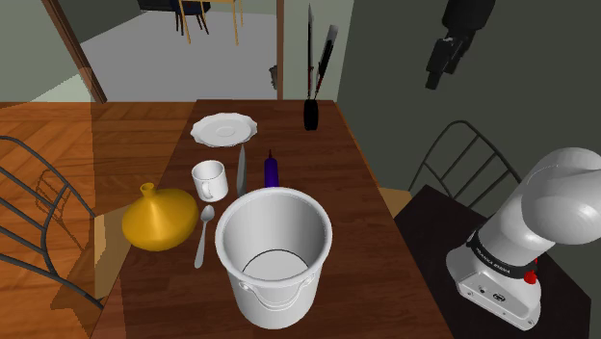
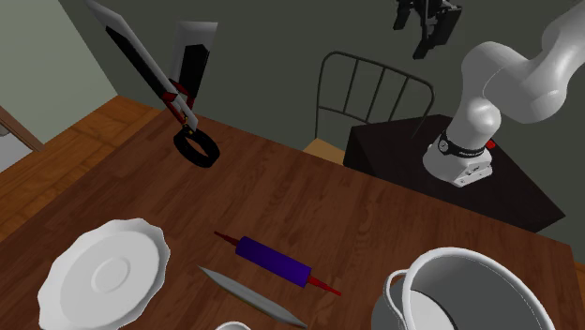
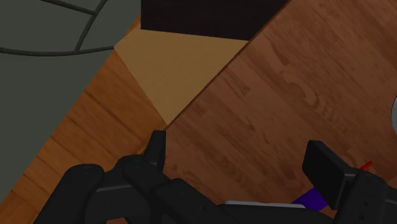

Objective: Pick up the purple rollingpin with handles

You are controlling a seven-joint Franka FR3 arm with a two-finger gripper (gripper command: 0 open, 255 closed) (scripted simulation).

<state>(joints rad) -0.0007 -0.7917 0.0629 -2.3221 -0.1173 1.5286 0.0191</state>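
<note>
The purple rolling pin with thin red handles lies flat on the wooden table, between a table knife and the table's bare side. In the second exterior view the rolling pin lies slantwise beside the knife. My gripper hangs high in the air, well above and off to the side of the table, near a metal chair. The wrist view has the fingers standing apart and open with nothing between them, and a bit of the purple pin peeks past one fingertip.
A large white pot stands at the table's near end. A white mug, scalloped plate, spoon and yellow lidded dish lie toward the shoulder view's left. A black holder with knives stands at the far end.
</note>
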